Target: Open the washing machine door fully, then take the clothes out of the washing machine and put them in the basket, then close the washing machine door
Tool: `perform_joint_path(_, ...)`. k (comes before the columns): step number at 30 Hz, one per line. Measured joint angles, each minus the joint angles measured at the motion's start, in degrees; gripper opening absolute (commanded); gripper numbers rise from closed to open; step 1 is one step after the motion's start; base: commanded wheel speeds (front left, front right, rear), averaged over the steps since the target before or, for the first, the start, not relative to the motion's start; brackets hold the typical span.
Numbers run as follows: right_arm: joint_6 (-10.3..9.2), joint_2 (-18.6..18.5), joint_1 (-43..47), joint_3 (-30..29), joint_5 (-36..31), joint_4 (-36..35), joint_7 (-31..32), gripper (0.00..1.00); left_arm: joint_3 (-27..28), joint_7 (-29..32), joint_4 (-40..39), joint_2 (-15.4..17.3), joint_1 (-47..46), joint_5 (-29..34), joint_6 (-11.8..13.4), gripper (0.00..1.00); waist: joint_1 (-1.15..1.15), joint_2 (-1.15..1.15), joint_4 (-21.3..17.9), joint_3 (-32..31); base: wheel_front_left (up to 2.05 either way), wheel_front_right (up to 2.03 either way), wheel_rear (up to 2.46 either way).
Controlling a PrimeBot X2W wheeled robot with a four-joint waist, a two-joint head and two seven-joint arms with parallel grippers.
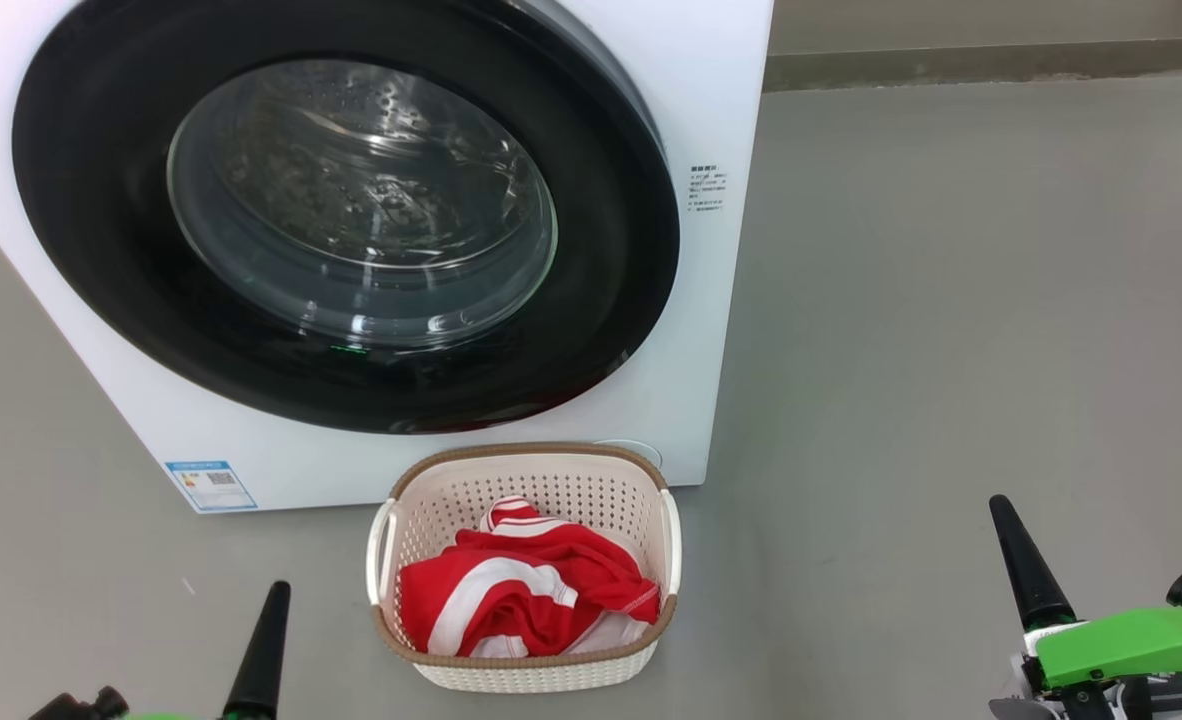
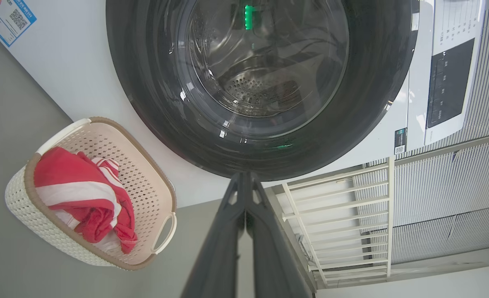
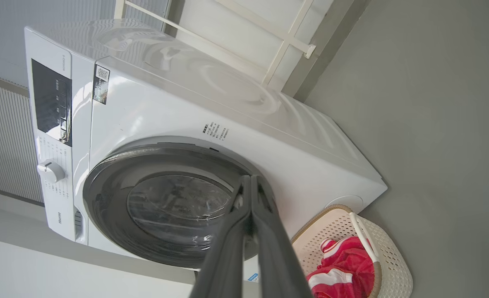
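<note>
Looking down on the washing machine (image 1: 721,100), white and boxy, with the washing machine door (image 1: 361,200) lying flat against its front. Looks shut, glossy black rim all round the glass bowl. Through the glass, a glimpse of the perforated steel drum (image 2: 261,89) (plus a small green glint (image 2: 248,16) on the window). Down on the grey floor (image 1: 951,300), right at the foot of the machine and just below the door: the basket (image 1: 541,680), standing upright with its brown rim close to the white front panel. Inside it, the clothes (image 1: 526,595), red with white stripes, heaped toward the near side, one striped end poking up at the back. Over to the left gripper (image 1: 277,597), low at the left and well apart from the basket: pinched together into a single dark point, gripping nothing. From the left wrist, tips meeting, aimed at the door's black rim. Across to the right gripper (image 1: 1006,520), low at the right with a green housing (image 1: 1131,640) behind it: likewise pressed closed and empty, well clear of basket and machine. Blue label sticker (image 1: 211,485) at the lower left corner of the front.
</note>
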Motion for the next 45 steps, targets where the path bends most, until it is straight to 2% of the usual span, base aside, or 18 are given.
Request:
perform_joint_path(30,-0.01,-0.3,-2.7,-2.0,18.6,1.5,5.0,0.0,1.3,4.8,0.2,0.0,-2.8,-17.9,0.0,0.0,0.0,0.0,0.3,1.3,0.0,0.0,0.0)
perform_joint_path(45,-0.01,-0.3,-3.2,-2.2,18.7,1.5,5.3,0.0,1.4,4.8,0.3,0.0,-2.8,-18.1,0.0,0.0,0.0,0.0,0.3,1.3,0.0,0.0,0.0)
